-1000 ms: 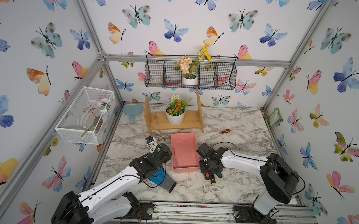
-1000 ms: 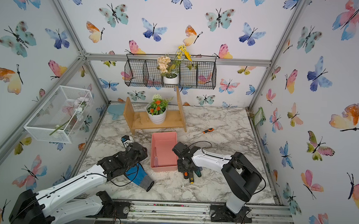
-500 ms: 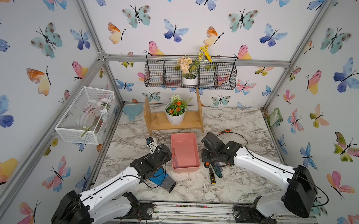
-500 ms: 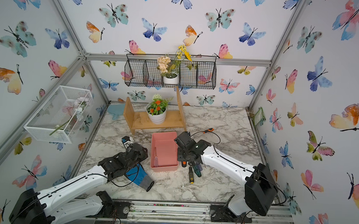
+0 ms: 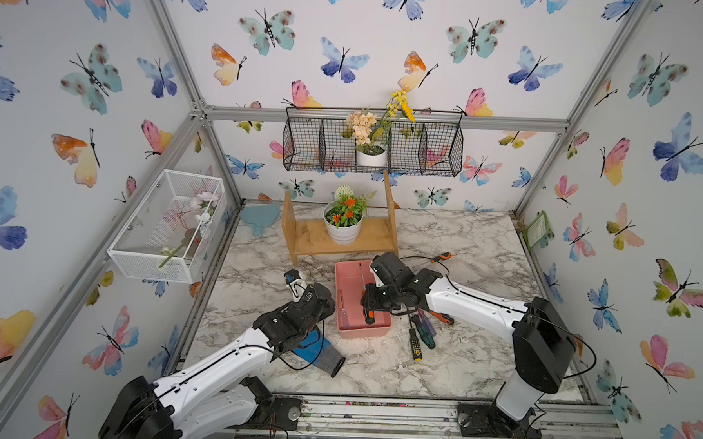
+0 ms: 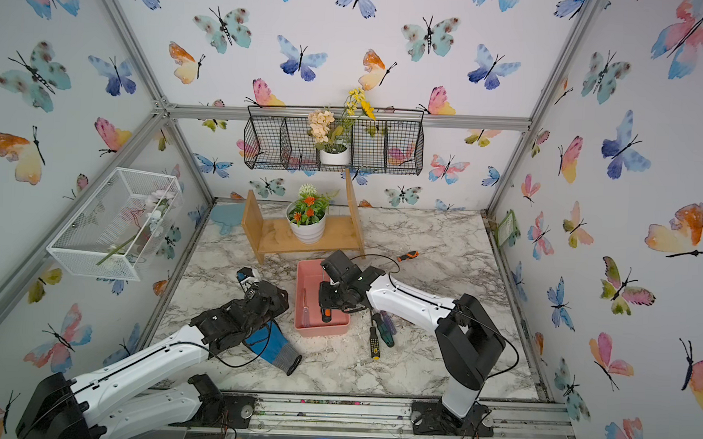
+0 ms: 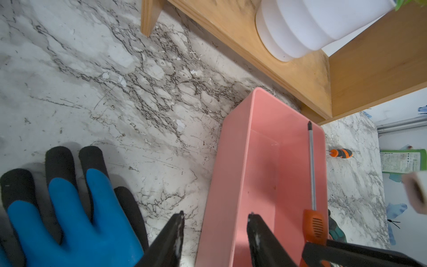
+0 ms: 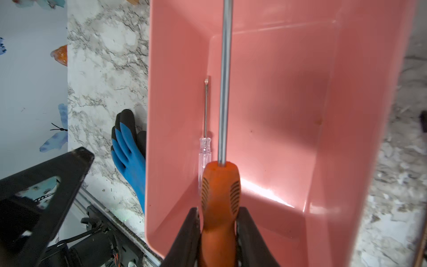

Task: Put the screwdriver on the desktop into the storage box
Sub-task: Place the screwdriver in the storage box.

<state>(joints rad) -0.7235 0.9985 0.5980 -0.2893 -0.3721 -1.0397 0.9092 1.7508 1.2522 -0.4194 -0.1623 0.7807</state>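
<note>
my right end effector (image 8: pixel 218 215) grasps the orange-handled screwdriver (image 8: pixel 219 185) over the pink storage box (image 8: pixel 288 92); my left end effector (image 7: pixel 215 222) sits released.

Left arm (image 5: pixel 221 369) extended, left tool (image 7: pixel 216 215) jaws parted, right arm (image 5: pixel 472 305) extended, right tool (image 8: pixel 218 210) clamped

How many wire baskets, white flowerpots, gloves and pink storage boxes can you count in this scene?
Wire baskets: 2
White flowerpots: 2
Gloves: 1
Pink storage boxes: 1
Total: 6
</note>
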